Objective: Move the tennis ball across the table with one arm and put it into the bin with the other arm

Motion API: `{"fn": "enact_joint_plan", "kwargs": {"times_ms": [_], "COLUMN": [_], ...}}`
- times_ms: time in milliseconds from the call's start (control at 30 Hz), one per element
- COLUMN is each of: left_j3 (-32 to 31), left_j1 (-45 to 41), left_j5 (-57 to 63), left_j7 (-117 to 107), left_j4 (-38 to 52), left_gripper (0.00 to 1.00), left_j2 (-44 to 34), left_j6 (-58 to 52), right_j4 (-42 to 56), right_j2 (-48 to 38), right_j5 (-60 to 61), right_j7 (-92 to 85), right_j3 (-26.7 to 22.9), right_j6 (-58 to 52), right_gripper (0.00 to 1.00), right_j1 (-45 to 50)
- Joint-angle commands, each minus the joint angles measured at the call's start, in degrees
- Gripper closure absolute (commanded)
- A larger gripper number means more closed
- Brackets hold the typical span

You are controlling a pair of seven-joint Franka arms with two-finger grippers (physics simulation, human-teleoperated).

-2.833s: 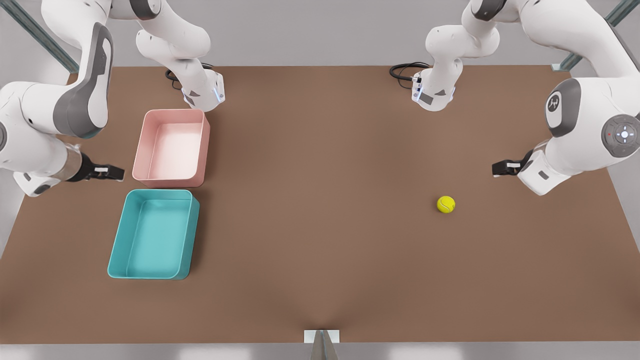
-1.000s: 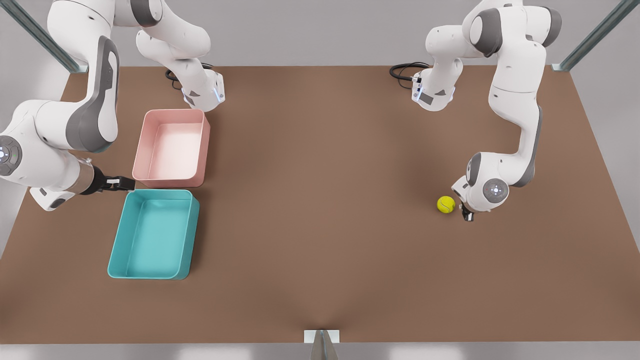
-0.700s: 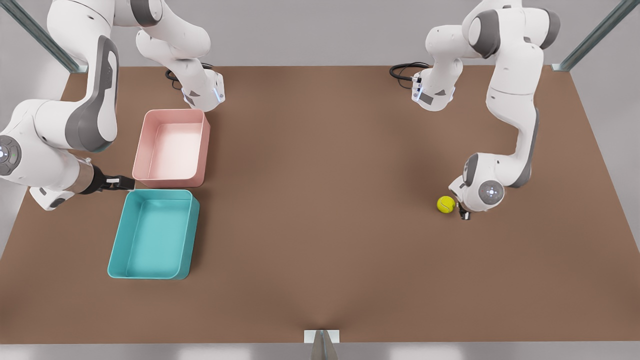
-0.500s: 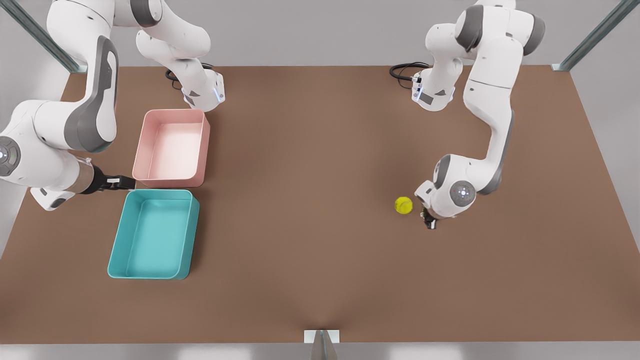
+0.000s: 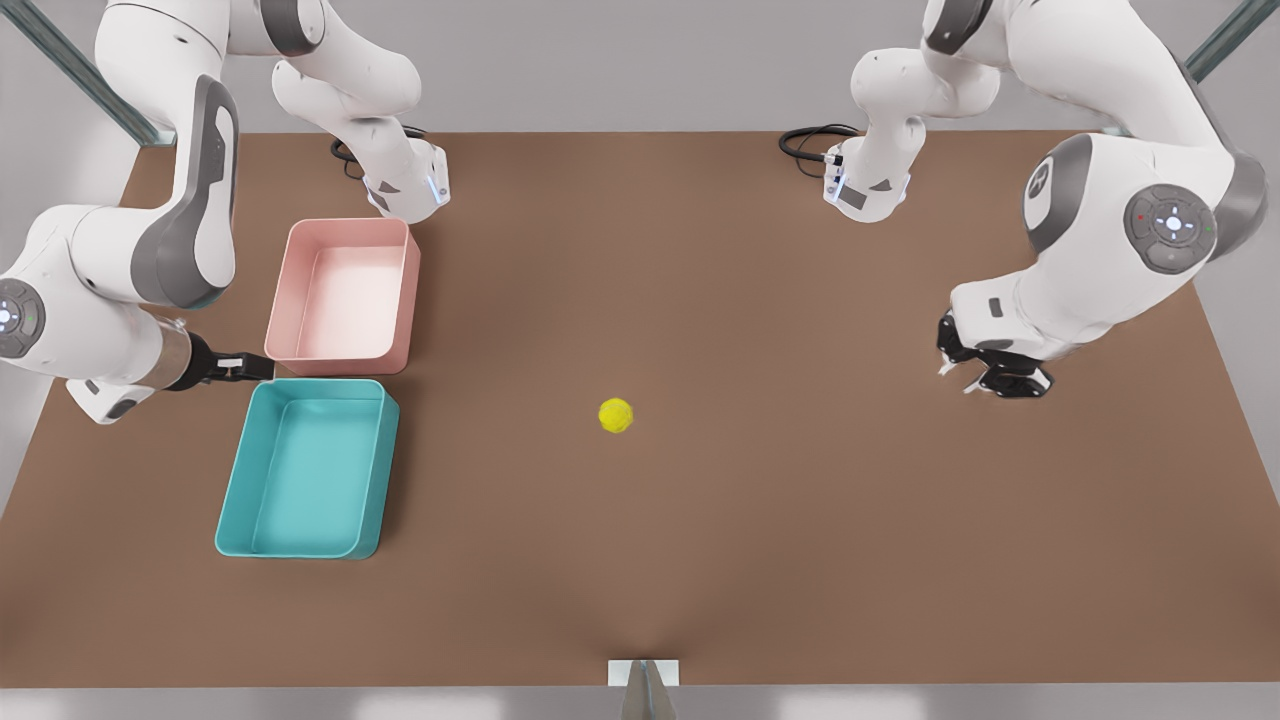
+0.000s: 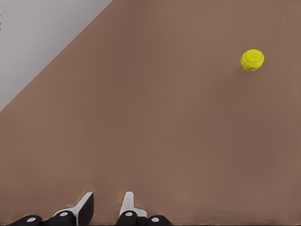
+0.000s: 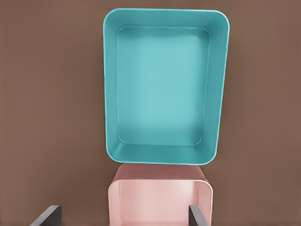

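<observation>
The tennis ball (image 5: 616, 415) lies free on the brown table near its middle, touched by nothing. It also shows ahead of my left gripper in the left wrist view, tennis ball (image 6: 252, 60). My left gripper (image 5: 985, 380) hangs over the table at the front view's right, far from the ball. In its own view, the left gripper (image 6: 109, 200) has its fingers drawn close together with nothing between them. My right gripper (image 5: 255, 367) waits open at the front view's left, beside the corner where the two bins meet, and the right gripper (image 7: 123, 216) looks down on both.
A teal bin (image 5: 232, 470) and a pink bin (image 5: 410, 290) stand side by side at the front view's left, both holding nothing; the teal bin (image 7: 109, 94) and pink bin (image 7: 160, 181) show from above. The arm bases and black cables (image 5: 810, 140) sit at the table's far edge.
The ball has rolled toward the front view's left, from beside the left gripper to the table's middle. The left arm pulled back to the right and up. The right arm stayed put.
</observation>
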Motion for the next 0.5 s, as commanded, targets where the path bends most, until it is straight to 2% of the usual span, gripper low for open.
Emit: {"fn": "enact_joint_plan", "kwargs": {"times_ms": [0, 67, 133, 200, 233, 333, 467], "left_j3": [1.55, 1.28, 1.37, 1.02, 0.85, 0.06, -0.12], "left_j1": [0.24, 0.50, 2.17, 1.47, 1.20, 1.12, 1.12], "left_j5": [-2.43, -1.90, -1.90, -1.99, -1.90, -1.81, -0.41], "left_j7": [-71.03, -65.42, -58.55, -58.55, -58.46, -58.20, -58.11], "left_j4": [-2.27, -2.01, -1.92, -2.01, -2.01, -2.01, -2.10], "left_gripper": [0.00, 0.00, 0.00, 0.00, 0.00, 0.00, 0.00], "left_j2": [-1.95, -0.54, -0.45, -0.01, -0.01, -0.01, 0.16], "left_j6": [-5.29, -7.49, -8.10, -8.28, -7.93, -7.92, -8.10], "right_j4": [0.03, 0.29, 4.94, 13.56, 14.26, 14.26, 14.44], "right_j2": [0.01, 0.27, 7.21, 19.34, 22.95, 26.82, 30.42], "right_j5": [0.12, -0.06, 1.26, 4.95, 6.45, 6.27, 6.09], "right_j7": [-0.02, -0.11, 0.33, 0.86, 6.39, 19.05, 26.08], "right_j3": [-0.08, 0.01, 0.01, 0.01, 0.18, 0.45, 0.36], "right_j6": [-0.04, 0.13, 2.67, 13.13, 19.11, 29.22, 35.29], "right_gripper": [0.00, 0.00, 0.00, 0.00, 0.00, 0.00, 0.00], "right_j1": [-0.01, 0.08, 3.33, 9.92, 10.89, 19.06, 25.92]}}
